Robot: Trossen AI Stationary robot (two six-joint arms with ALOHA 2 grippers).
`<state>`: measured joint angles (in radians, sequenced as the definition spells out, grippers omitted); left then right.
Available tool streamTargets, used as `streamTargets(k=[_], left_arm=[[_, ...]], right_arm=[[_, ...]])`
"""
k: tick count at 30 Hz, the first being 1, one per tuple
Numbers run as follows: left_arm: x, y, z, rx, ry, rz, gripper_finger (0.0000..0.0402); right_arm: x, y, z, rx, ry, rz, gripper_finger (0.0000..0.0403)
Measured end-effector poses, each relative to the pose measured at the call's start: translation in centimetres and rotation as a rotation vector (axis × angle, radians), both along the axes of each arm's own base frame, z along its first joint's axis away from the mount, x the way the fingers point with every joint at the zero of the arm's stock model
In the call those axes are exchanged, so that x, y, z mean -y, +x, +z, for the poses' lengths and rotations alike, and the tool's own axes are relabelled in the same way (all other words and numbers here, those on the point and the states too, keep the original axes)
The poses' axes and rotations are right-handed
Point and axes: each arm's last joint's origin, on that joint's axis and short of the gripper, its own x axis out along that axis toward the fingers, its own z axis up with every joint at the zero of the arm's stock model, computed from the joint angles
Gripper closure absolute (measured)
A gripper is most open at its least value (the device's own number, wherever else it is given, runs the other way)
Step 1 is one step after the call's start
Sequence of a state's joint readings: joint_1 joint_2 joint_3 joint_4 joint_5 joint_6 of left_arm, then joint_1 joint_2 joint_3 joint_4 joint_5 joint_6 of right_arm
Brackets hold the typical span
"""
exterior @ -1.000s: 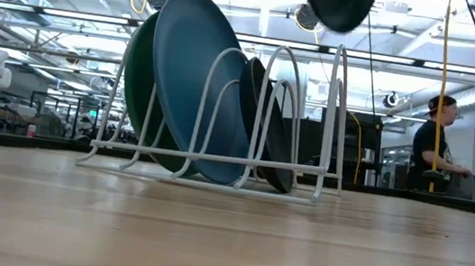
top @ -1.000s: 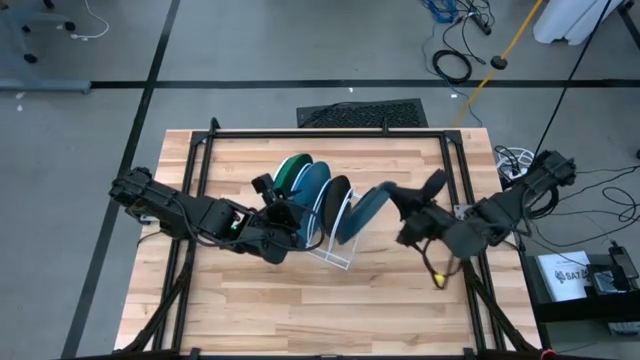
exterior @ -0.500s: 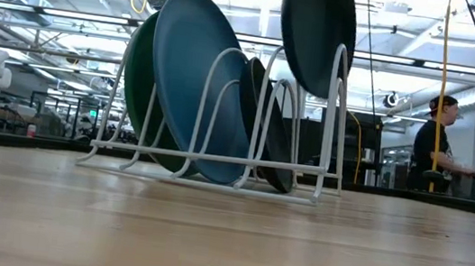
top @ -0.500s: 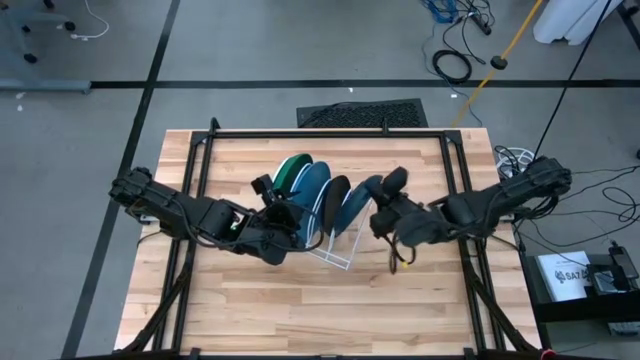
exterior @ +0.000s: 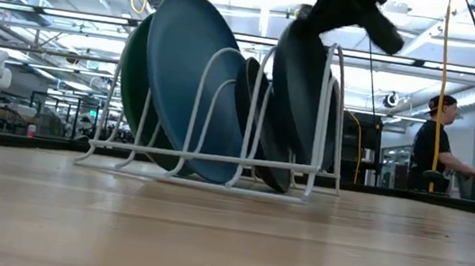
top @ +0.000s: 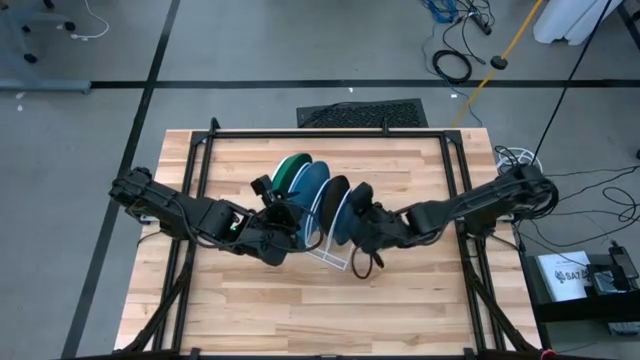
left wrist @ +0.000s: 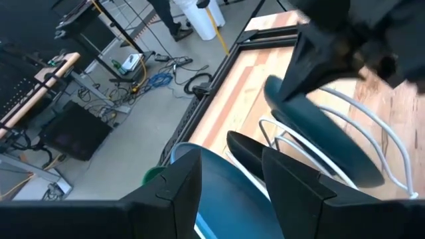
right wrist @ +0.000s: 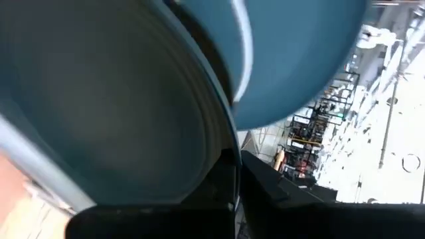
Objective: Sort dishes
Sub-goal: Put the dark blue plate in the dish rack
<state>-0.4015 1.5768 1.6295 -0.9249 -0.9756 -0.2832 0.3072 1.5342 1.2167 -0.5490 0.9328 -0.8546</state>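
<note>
A white wire rack (top: 338, 258) stands mid-table. In its slots stand a green plate (exterior: 132, 84), a bright blue plate (exterior: 192, 73) and a black plate (exterior: 257, 122), all on edge. My right gripper (top: 363, 217) is shut on the dark teal plate (exterior: 301, 95), which stands in the rack's right-end slot. My left gripper (top: 283, 214) is open at the rack's left side. In the left wrist view its fingers (left wrist: 179, 192) stand on either side of the blue plate's edge (left wrist: 229, 199); whether they touch it, I cannot tell. My right gripper pinches the dark teal plate's rim (right wrist: 229, 156) between its two fingers, at the plate's upper edge (exterior: 327, 30). The fingers come slanting down from the table's right side. The plate stands nearly upright, its lower part down between the rack's wire loops (exterior: 316, 161).
Black frame rails (top: 330, 133) run around the tabletop. A black mat (top: 362, 112) lies beyond the far edge. A person (exterior: 436, 144) stands in the room behind. Bare wood (top: 300, 310) lies toward the near edge.
My right gripper has gone toward the table's left and down with the dark teal plate. The plate has turned from tipped to nearly upright and has dropped into the rack's right-end slot. The rack and its plates have shifted a little in the low view.
</note>
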Motion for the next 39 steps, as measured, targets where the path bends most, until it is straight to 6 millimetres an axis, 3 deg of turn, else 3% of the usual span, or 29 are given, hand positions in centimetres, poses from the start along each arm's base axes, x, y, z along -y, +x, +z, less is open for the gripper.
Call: streamTargets(k=[7,13,24,31,39], left_arm=[[0.0,0.0,0.0,0.000,0.000,0.000,0.0233],[0.0,0.0,0.0,0.000,0.000,0.000,0.0233],[0.0,0.0,0.0,-0.002,0.003,-0.002,0.0233],[-0.1,0.0,0.1,-0.011,0.041,0.005,0.0233],[0.3,0.4,0.8,-0.016,0.112,-0.066,0.0233]], right_arm=[[-0.1,1.2,-2.0,-0.080,-0.028,0.010,0.0403],[-0.2,1.4,-2.3,-0.064,-0.004,-0.002,0.0395],[-0.5,1.5,-1.9,-0.009,-0.034,-0.023,0.0289],[-1.6,0.6,-0.3,0.076,-0.055,-0.022,0.0243],[-2.2,-2.2,3.7,0.330,0.119,-0.041,0.0245]])
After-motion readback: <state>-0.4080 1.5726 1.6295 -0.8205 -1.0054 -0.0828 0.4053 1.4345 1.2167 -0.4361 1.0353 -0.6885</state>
